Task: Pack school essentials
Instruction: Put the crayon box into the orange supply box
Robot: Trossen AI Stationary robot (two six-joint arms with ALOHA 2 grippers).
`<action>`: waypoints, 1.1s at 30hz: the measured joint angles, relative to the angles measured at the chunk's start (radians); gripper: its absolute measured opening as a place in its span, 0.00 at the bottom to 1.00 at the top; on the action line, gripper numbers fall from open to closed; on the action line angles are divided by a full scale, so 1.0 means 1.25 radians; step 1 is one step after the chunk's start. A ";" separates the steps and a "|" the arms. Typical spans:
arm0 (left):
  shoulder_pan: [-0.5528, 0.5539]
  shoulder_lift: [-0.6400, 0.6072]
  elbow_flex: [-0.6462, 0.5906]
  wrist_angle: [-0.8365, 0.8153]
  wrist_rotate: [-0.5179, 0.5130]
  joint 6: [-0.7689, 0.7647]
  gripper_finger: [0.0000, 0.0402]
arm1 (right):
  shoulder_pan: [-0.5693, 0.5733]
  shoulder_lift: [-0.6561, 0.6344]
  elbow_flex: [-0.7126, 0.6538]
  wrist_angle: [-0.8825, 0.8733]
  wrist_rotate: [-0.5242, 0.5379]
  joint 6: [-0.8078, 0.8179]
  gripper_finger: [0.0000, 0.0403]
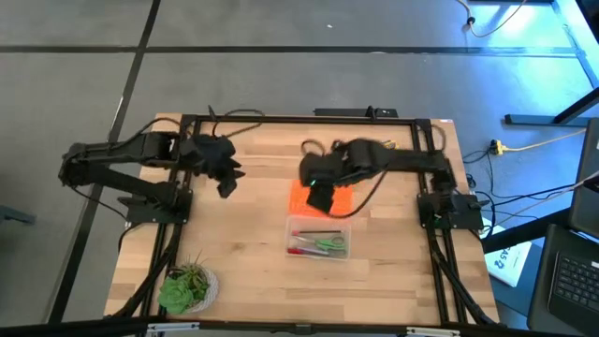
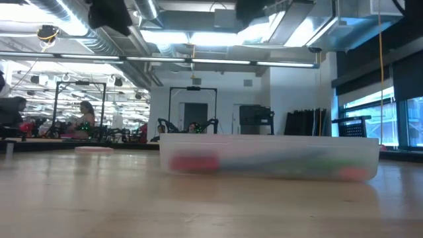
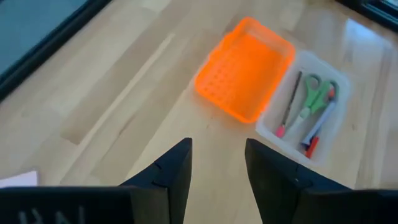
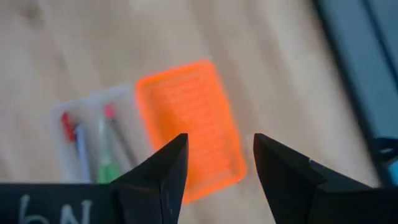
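A clear plastic box (image 1: 318, 238) stands on the wooden table near its middle. In it lie the school essentials: green-handled scissors (image 3: 315, 98), a thin dark pencil, a blue pen and a red marker. An orange perforated lid (image 1: 342, 199) lies flat on the table just beyond the box's far side. My right gripper (image 1: 321, 196) hangs above the lid, open, with nothing between its fingers (image 4: 163, 171). My left gripper (image 1: 227, 183) hovers over the table to the left of the lid, also open and holding nothing (image 3: 217, 165).
A green potted plant (image 1: 187, 286) stands at the near left corner. A black frame (image 1: 309, 119) runs round the table's edges. Bare wood lies between the plant and the box. A pale sheet's corner (image 3: 15, 180) shows beside the left gripper.
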 joint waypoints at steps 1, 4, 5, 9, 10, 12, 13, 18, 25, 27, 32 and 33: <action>0.022 0.002 0.000 -0.001 0.016 0.003 0.35 | -0.009 -0.022 -0.004 0.008 0.014 -0.010 0.45; 0.071 0.012 0.000 0.005 0.038 0.006 0.35 | -0.045 -0.093 -0.035 0.020 0.024 -0.039 0.45; 0.087 0.014 0.000 0.003 0.045 0.011 0.35 | -0.060 -0.116 -0.049 0.011 0.025 -0.039 0.45; 0.131 0.035 0.000 0.027 0.056 0.065 0.35 | -0.143 -0.219 -0.167 0.016 0.029 -0.044 0.45; 0.142 0.041 0.000 0.042 0.068 0.079 0.35 | -0.167 -0.245 -0.202 0.018 0.030 -0.040 0.45; 0.166 0.057 0.000 0.081 0.097 0.114 0.35 | -0.220 -0.301 -0.285 0.018 0.031 -0.023 0.45; 0.176 0.066 0.000 0.107 0.110 0.134 0.35 | -0.244 -0.330 -0.330 0.030 0.032 -0.014 0.45; 0.231 0.127 0.000 0.243 0.183 0.234 0.35 | -0.352 -0.440 -0.527 0.139 -0.037 0.000 0.44; 0.295 0.221 0.000 0.389 0.214 0.255 0.35 | -0.501 -0.477 -0.722 0.238 -0.051 -0.002 0.44; 0.303 0.241 0.000 0.386 0.214 0.252 0.35 | -0.538 -0.474 -0.778 0.285 -0.048 -0.023 0.44; 0.306 0.278 0.000 0.383 0.216 0.231 0.35 | -0.625 -0.471 -0.911 0.442 -0.072 -0.044 0.44; 0.305 0.283 0.000 0.384 0.216 0.230 0.35 | -0.643 -0.471 -0.933 0.462 -0.077 -0.040 0.44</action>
